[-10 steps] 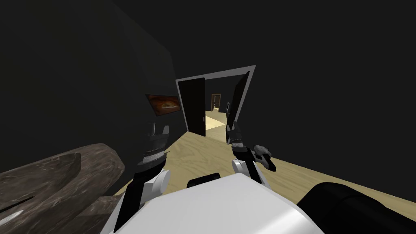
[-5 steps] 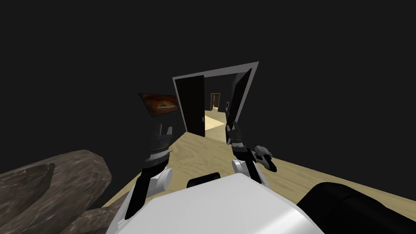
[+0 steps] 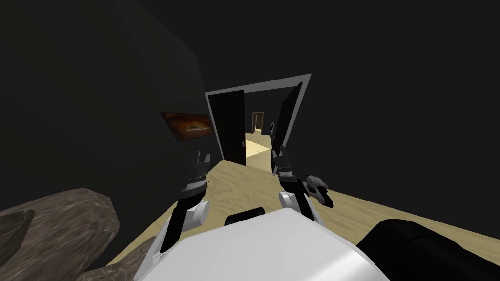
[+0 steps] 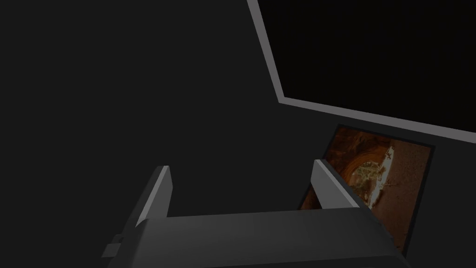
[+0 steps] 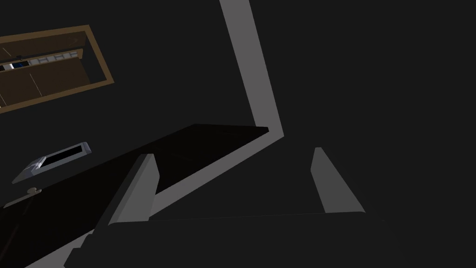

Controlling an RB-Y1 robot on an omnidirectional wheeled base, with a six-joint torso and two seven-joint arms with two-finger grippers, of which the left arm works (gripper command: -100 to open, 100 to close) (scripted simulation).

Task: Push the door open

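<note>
Door leaf (image 3: pixel 289 117) on the right stands ajar, your right gripper (image 3: pixel 281 153) spread wide near it. Your left gripper (image 3: pixel 201 157) gapes too

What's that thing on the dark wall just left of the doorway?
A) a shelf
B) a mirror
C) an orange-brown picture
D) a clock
C: an orange-brown picture hangs on the wall beside the grey door frame, and the left hand points its camera at the same picture from close by.
</note>
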